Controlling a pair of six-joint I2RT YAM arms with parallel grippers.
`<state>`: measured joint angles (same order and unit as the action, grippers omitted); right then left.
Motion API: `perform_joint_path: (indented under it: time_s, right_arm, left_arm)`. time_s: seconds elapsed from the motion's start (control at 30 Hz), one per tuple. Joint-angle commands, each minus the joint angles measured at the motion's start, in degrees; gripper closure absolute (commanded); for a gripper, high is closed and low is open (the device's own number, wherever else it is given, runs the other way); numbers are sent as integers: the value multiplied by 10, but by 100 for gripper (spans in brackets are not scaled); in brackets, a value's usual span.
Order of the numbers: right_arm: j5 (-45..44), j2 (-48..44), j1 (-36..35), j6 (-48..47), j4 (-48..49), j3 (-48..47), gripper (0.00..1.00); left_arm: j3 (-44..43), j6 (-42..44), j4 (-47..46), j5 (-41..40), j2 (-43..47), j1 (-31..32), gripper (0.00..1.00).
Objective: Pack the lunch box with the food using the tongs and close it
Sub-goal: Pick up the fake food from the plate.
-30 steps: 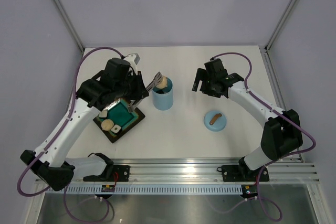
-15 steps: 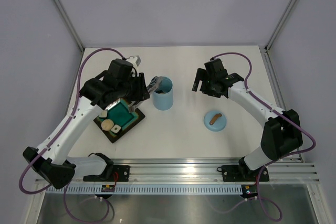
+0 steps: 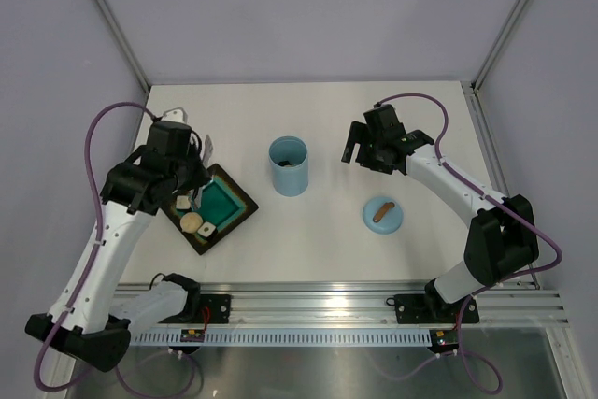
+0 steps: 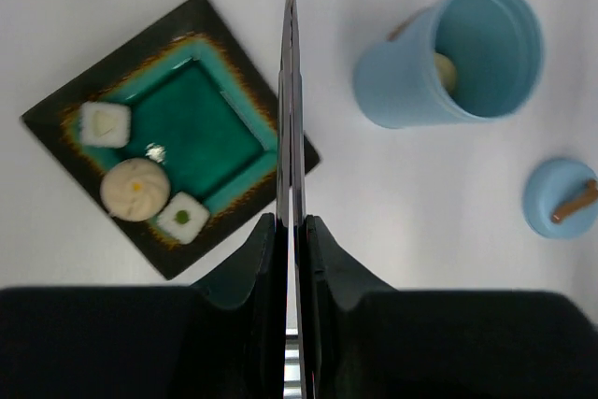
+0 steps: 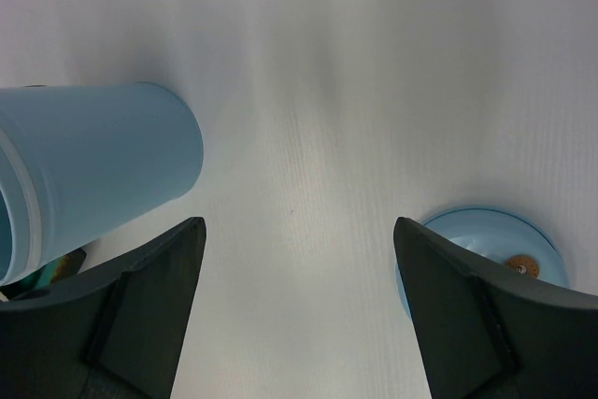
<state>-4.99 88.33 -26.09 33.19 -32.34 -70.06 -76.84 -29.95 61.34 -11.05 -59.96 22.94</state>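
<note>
My left gripper (image 4: 294, 226) is shut on the slim metal tongs (image 4: 291, 91), which show edge-on with their arms pressed together. In the top view the left gripper (image 3: 192, 175) hangs over the far left corner of the dark tray (image 3: 234, 221). Food on the tray: a beige disc (image 4: 135, 189) and two white squares (image 4: 103, 123) (image 4: 182, 217). The open light blue lunch box (image 3: 289, 167) stands upright right of the tray, with a beige piece (image 4: 446, 69) inside. Its lid (image 3: 382, 214) lies flat on the table. My right gripper (image 5: 297, 223) is open and holds nothing, between lunch box (image 5: 93, 165) and lid (image 5: 486, 240).
The white table (image 3: 308, 240) is walled on three sides. The arm bases and a metal rail (image 3: 318, 306) run along the near edge. The right arm (image 3: 448, 184) reaches over the table's right half, just behind the lid.
The left arm has swung left from above the lunch box to over the tray, carrying the tongs. The beige piece they held is no longer in them. The right arm is unmoved.
</note>
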Motion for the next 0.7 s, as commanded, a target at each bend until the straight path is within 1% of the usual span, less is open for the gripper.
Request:
perform_joint_path:
  time_s: [0.0, 0.03, 0.13, 0.27, 0.3, 0.4, 0.53, 0.57, 0.67]
  right_arm:
    - [3, -8, -4, -8, 21, -12, 10]
    - [5, -7, -4, -8, 22, -14, 10]
    - [10, -7, -4, -8, 22, -12, 10]
    - [8, -15, -4, -7, 25, -3, 10]
    - [8, -17, -5, -6, 25, -2, 10]
    - [9, -23, -4, -4, 28, 6, 10]
    - [6, -28, -5, -3, 29, 15, 10]
    - [5, -28, -5, -4, 28, 15, 10]
    - [5, -29, -4, -4, 30, 17, 10]
  left_arm:
    - [48, -14, 41, -57, 27, -47, 92]
    - [57, -14, 55, -70, 30, -64, 92]
    - [86, -21, 84, -99, 34, -81, 89]
    - [110, -21, 91, -114, 34, -102, 77]
    - [114, -20, 86, -115, 34, -104, 71]
    - [129, -18, 74, -107, 27, -105, 63]
    - [148, -11, 55, -102, 10, -106, 62]
    - [150, -9, 52, -100, 8, -106, 59]
    - [151, 2, 49, -100, -3, -106, 58]
